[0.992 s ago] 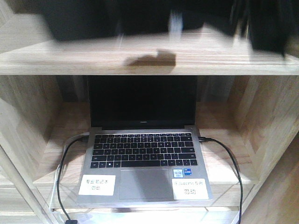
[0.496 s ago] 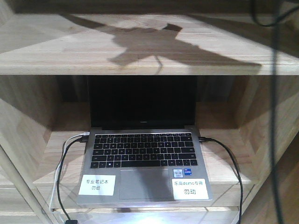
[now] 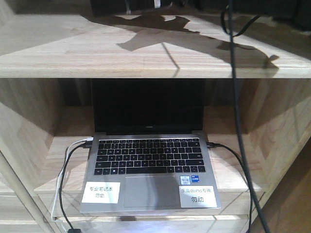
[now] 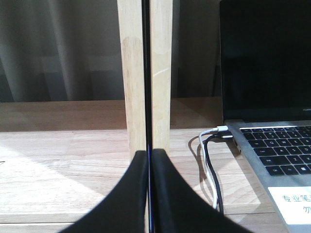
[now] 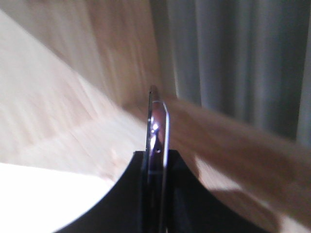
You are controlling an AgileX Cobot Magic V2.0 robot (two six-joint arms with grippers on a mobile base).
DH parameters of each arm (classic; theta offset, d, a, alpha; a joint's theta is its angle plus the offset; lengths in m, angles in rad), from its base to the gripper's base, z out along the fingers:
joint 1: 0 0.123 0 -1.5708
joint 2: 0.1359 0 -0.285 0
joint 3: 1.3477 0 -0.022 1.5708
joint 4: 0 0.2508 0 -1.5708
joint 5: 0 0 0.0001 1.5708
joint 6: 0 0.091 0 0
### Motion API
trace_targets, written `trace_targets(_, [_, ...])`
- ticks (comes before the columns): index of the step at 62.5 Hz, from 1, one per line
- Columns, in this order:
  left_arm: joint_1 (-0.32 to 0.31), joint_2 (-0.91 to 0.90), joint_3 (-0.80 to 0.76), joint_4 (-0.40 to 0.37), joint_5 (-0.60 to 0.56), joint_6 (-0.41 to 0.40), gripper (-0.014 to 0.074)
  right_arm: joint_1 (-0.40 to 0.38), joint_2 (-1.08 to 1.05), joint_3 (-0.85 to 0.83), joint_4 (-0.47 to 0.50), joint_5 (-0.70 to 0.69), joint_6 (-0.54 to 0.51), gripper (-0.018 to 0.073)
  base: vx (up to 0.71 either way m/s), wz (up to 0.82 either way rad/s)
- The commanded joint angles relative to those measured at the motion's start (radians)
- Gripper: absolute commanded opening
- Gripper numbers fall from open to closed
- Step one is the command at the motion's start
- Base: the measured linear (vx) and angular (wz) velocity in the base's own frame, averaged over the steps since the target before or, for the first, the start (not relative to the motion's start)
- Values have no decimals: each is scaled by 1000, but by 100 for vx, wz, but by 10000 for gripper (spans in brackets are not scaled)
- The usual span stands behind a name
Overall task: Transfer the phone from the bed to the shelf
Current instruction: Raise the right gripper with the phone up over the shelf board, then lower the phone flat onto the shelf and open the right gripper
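Right gripper [image 5: 156, 160] clamped on the phone [image 5: 158, 131], held edge-on and upright between the two black fingers [image 5: 182, 189], thin glossy rim catching a glint of light. Blurred pale wood of the shelf [image 5: 58, 121] around it, grey curtain [image 5: 243, 58] behind. Whether the phone touches any board: cannot tell from the right wrist view.

Left gripper [image 4: 148, 194] pressed fully together, fingers [image 4: 121, 199] meeting along one thin dark line, nothing visible between them. Straight ahead of it, an upright post of the shelf [image 4: 146, 73], standing on a pale board.

From the front view: open laptop [image 3: 148, 160] sitting in the lower compartment, screen dark, two white stickers on the palm rest. Black cable [image 3: 68, 179] plugged into its left side beside a white one, another black cable into its right side. Dark shadow [image 3: 160, 29] cast across the top board [image 3: 48, 48]. Dark robot parts only partly visible along the upper edge, and a black cord [image 3: 235, 97] hanging down at the right.
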Motion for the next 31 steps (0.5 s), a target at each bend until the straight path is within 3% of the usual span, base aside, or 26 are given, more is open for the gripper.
trace_targets(1, [-3, -5, 1, -6, -68, -4, 1, -1, -27, -40, 52, -7, 3, -4, 0, 0])
trace_targets(21, [-3, -5, 1, -6, -68, -4, 1, -1, 1, -38, -6, 0, 10, 4, 0, 0])
trace_targets(31, [-3, -5, 1, -6, -68, -4, 1, -1, 4, -38, -30, -1, 14, 61, 0, 0])
